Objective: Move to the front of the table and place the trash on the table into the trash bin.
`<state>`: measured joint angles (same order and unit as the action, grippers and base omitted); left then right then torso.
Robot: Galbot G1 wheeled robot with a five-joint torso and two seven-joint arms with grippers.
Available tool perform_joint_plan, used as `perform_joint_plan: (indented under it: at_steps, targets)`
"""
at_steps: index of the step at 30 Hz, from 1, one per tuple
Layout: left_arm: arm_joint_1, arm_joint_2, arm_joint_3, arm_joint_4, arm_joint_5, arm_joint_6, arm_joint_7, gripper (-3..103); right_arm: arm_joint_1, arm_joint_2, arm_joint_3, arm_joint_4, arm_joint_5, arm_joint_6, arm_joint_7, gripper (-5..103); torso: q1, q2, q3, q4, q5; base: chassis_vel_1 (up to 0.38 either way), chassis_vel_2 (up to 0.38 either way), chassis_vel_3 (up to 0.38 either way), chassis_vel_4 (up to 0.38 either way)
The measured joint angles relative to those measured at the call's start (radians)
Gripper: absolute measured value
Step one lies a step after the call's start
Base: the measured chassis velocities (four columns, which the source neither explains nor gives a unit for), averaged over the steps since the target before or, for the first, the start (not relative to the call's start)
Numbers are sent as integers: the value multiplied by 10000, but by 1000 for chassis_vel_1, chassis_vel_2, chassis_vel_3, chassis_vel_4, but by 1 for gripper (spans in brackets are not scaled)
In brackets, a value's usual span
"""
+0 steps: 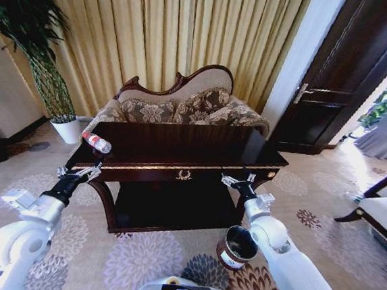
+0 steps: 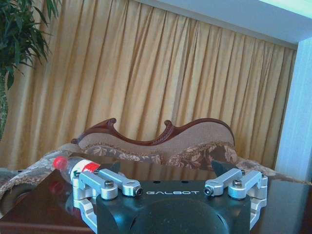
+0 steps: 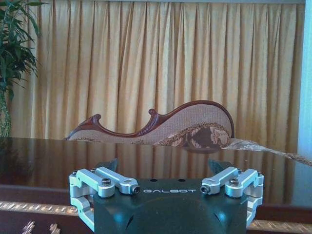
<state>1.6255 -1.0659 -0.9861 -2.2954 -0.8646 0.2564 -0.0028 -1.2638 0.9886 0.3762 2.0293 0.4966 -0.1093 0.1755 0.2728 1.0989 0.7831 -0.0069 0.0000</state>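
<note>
Tabletop point(image 1: 180, 147) stands right in front of me, with the bottle point(image 1: 97, 142) lying on its side at the near left corner, just beyond my left pincer point(image 1: 81, 173), whose jaws are spread wide and empty. To do this well, I judge I should bring that pincer level with the bottle's middle and close across its width, while my right pincer point(image 1: 239, 181), equally wide and empty, waits at the front edge above the trash bin point(image 1: 237, 247) on the carpet. The bottle is small and clear, with a red cap and red-white label.
</note>
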Motion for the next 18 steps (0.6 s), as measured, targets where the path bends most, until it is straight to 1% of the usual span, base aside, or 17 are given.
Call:
perform_joint_plan:
  at_steps: [6, 10, 13, 18]
  targets:
    - [-53, -23, 58, 33, 23, -2, 5, 100, -68, -1, 0, 60, 50, -127, -15, 100, 2, -1, 2, 0, -1, -172, 245, 170, -234]
    - [-31, -81, 69, 35, 40, -3, 34, 100, -108, 21, -40, 61, 56, -1, -47, 100, 11, -6, 5, -1, -1, -192, 258, 198, -243]
    - [0, -105, 69, 35, 51, -5, 63, 100, -97, 18, -75, 61, 129, 0, -31, 100, 17, -8, 6, -2, -1, -132, 146, 126, -188]
    - [12, -106, 66, -1, 33, 10, 58, 100, -17, 2, -126, 91, 213, -127, 43, 100, 4, -5, 2, -1, 0, -25, 37, 36, -27]
